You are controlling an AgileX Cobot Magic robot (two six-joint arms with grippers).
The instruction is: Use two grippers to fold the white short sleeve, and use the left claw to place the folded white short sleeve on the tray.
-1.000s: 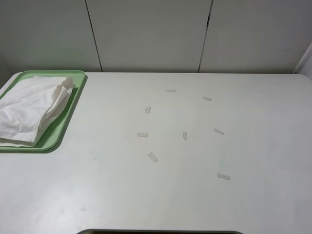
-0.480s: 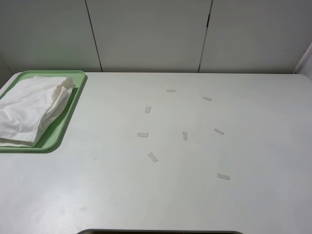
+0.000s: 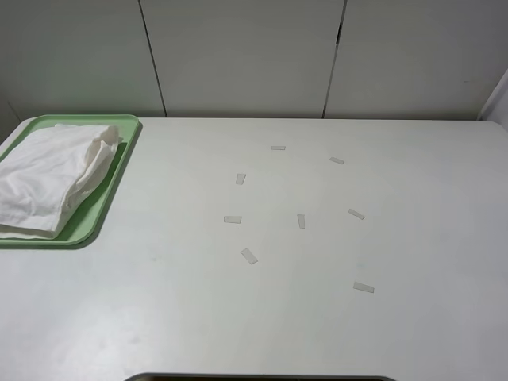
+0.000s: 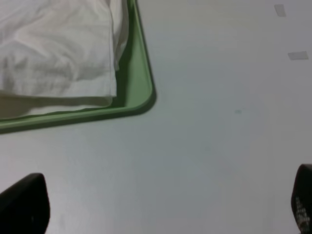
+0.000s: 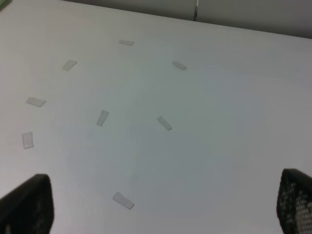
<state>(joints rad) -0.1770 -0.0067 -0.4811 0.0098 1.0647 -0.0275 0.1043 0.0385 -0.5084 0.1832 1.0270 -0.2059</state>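
The white short sleeve (image 3: 51, 178) lies folded and wrinkly on the pale-green tray (image 3: 107, 197) at the table's far left. The left wrist view shows the shirt (image 4: 58, 48) resting inside the tray's corner (image 4: 140, 83). My left gripper (image 4: 163, 204) is open and empty, its fingertips (image 4: 24, 204) wide apart above bare table, set back from the tray. My right gripper (image 5: 161, 204) is open and empty above the table's front, right of the middle; its fingertips (image 5: 27, 204) show at the frame's corners. Neither arm shows in the exterior high view.
Several small white tape strips (image 3: 248, 255) are scattered over the middle and right of the white table; they also show in the right wrist view (image 5: 123, 200). A wall of pale panels (image 3: 238, 55) runs along the table's back edge.
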